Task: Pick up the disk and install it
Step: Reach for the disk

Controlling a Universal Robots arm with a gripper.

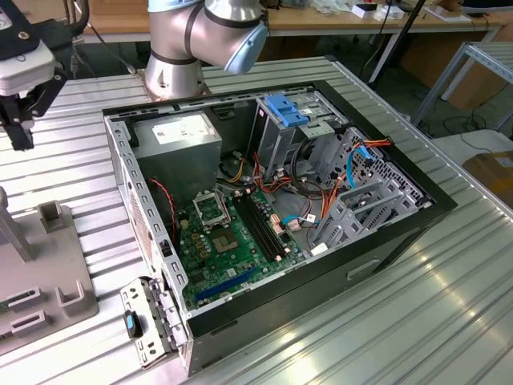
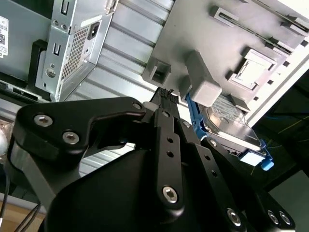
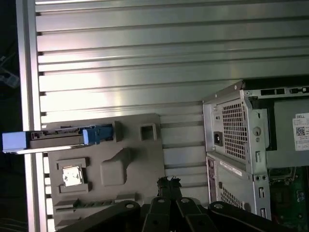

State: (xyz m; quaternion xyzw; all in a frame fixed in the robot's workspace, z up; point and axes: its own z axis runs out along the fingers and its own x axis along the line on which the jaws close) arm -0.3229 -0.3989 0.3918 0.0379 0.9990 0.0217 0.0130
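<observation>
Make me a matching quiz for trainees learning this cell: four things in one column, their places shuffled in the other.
Things:
1. disk
2. blue bracket
3. motherboard
4. gripper

Places:
A. flat on the floor of the open case
B. on edge in the grey holder
C. in the air near that holder
D. atop the silver drive cage

Pairs: 1-B; 2-D; 3-A; 4-C

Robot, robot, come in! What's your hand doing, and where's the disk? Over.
Hand shut, holding nothing, above the grey holder. Disk standing on edge in the holder, not grabbed. Grey post close beside the disk.
</observation>
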